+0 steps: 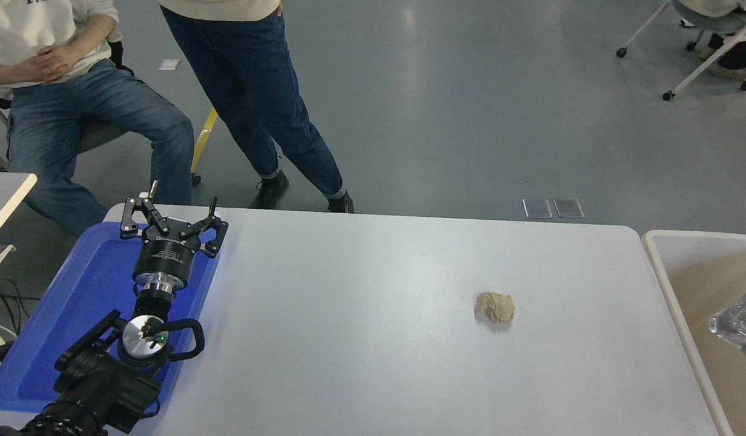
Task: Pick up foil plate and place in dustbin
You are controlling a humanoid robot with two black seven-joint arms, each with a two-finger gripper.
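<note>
The foil plate [739,327] is over the dustbin [663,284] at the right edge. It could snag on the rim. The left claw [170,218] sits open; the right claw is out of sight.

Even, bright overhead light, soft shadows, mild glare on the table [373,339], sharp focus.

Left arm [100,375]: black housing, looped black cable, silver round joint cap with green light. Left hand [173,221]: black linkage fingers, cylindrical body.
</note>
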